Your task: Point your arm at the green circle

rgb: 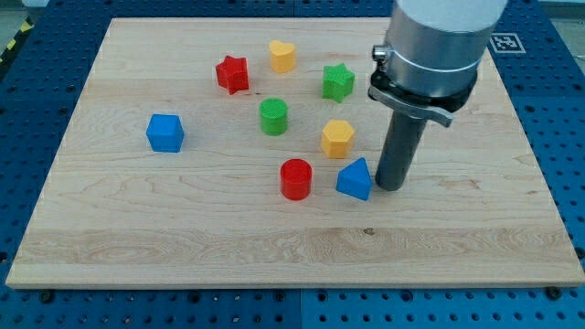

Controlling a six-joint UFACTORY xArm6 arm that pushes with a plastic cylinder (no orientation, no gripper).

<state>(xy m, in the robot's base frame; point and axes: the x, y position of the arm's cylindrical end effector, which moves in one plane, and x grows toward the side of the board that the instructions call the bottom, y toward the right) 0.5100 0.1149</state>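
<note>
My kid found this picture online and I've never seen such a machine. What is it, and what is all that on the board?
It is a robot arm ending in a plain dark rod, with no pincer, so it holds nothing; it only pushes. One camera looks down at a wooden board. The tip rests just right of the blue triangle. Also there: a red cylinder, yellow hexagon, green circle, green star, yellow heart, red star and blue cube.
</note>
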